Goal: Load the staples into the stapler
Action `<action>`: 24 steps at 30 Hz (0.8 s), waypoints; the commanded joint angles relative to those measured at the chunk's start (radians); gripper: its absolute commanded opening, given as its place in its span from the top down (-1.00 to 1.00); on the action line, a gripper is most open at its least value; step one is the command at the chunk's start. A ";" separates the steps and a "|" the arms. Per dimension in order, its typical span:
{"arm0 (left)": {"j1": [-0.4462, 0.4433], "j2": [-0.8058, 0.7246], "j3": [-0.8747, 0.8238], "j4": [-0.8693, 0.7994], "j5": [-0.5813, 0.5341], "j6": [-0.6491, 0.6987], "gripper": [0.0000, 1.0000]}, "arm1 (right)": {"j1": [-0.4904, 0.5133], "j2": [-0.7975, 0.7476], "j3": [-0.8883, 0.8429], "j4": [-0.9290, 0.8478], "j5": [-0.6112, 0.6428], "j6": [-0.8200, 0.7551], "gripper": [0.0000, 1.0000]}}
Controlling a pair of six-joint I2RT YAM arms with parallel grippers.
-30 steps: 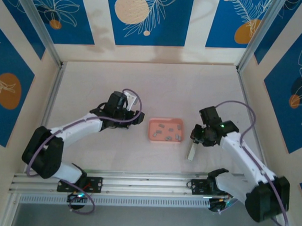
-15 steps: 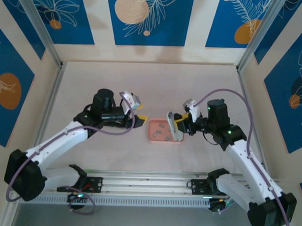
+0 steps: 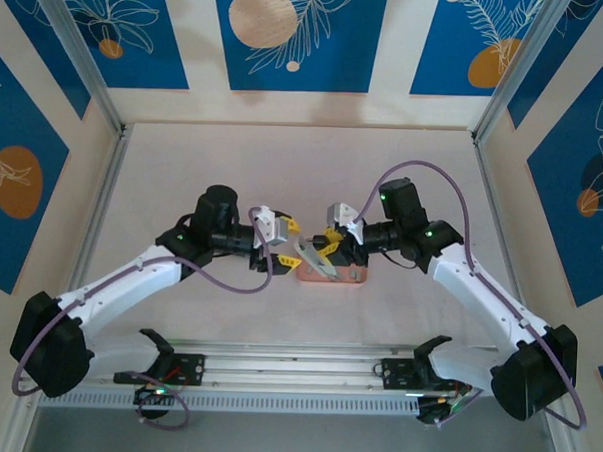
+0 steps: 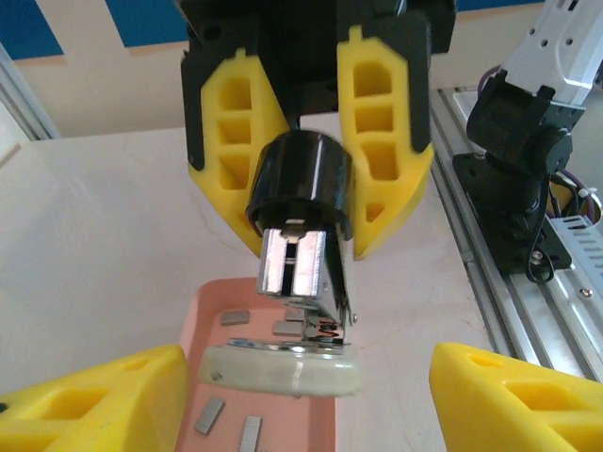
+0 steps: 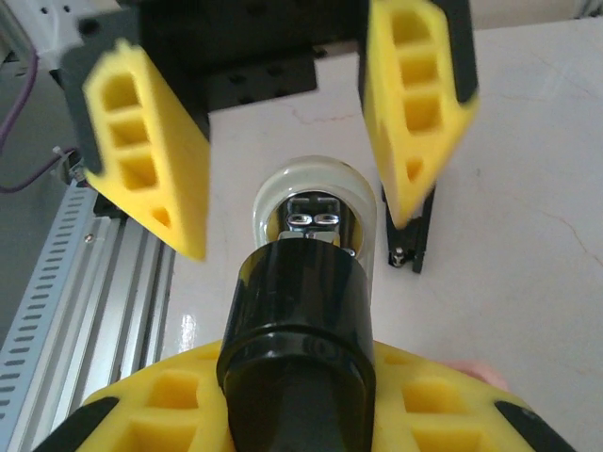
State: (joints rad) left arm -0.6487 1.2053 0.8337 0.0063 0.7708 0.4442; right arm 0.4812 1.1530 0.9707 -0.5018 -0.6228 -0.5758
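We hold the slim stapler [image 4: 300,282], with its white body, black end and shiny metal channel, in the right gripper [image 5: 297,395], whose yellow jaws are clamped on the black end. The stapler's long axis runs slantwise between the grippers, free end near the left jaws. It hangs above the shallow pink rectangular tray [image 4: 219,339], where the tiny grey metal staples [image 4: 209,415] lie loose. The left jaws stand wide, one on each side of the rounded white end, and as far as we can see they touch neither side. The left arm is nearest that free end, so we judge the coming move depends on closing squarely across it. There the metal channel and white bar look parted.
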 commanded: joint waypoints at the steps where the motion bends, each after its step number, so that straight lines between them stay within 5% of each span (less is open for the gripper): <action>1: -0.011 0.024 0.040 -0.006 0.034 0.043 -0.31 | 0.009 0.002 0.064 -0.011 -0.102 -0.060 1.00; 14: -0.014 0.028 0.033 0.113 0.102 -0.027 -0.21 | 0.017 0.059 0.102 -0.069 -0.102 -0.101 1.00; 24: -0.010 0.022 0.025 -0.005 0.009 0.076 0.72 | -0.037 0.017 0.077 0.008 -0.157 -0.063 1.00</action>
State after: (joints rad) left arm -0.6533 1.2381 0.8459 0.0849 0.8322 0.4488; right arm 0.4759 1.2209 1.0317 -0.5648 -0.6708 -0.6720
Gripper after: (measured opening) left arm 0.181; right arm 0.271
